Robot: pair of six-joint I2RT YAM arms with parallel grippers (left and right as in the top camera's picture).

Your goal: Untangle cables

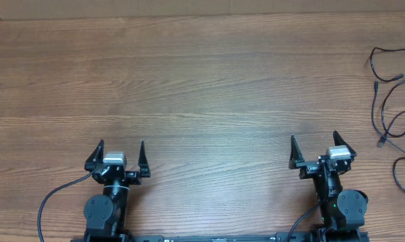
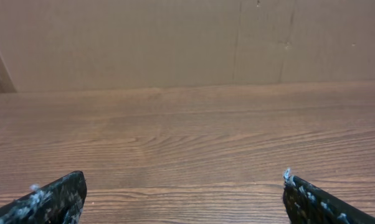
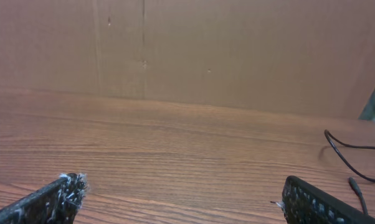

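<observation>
the wooden table fills the overhead view, its grain running side to side. at the near edge on the left sits the left gripper, pointing away from the arm base toward the far side of the table. its two dark fingers are spread wide apart with nothing between them, and only bare wood lies ahead of them. a thicker black lead loops out from the left arm's base. in the left wrist view the left gripper shows the same thing: both scuffed, white-flecked fingertips sit in the bottom corners of the picture, far apart, holding nothing, with plain tabletop in front and a brown panel wall behind it. further right along the near edge, the right gripper also points away from its base, jaws spread fully and empty. the right wrist view shows the right gripper with its fingertips at the lower corners, wide apart, nothing gripped. the cables lie at the far right edge of the table, ahead of and to the right of the right gripper and apart from it. they are thin black strands in loose curves, partly cut off by the frame edge, with small plug ends showing. in the right wrist view the cables appear at the right side, resting on the wood beyond the right fingertip, not touching it.
</observation>
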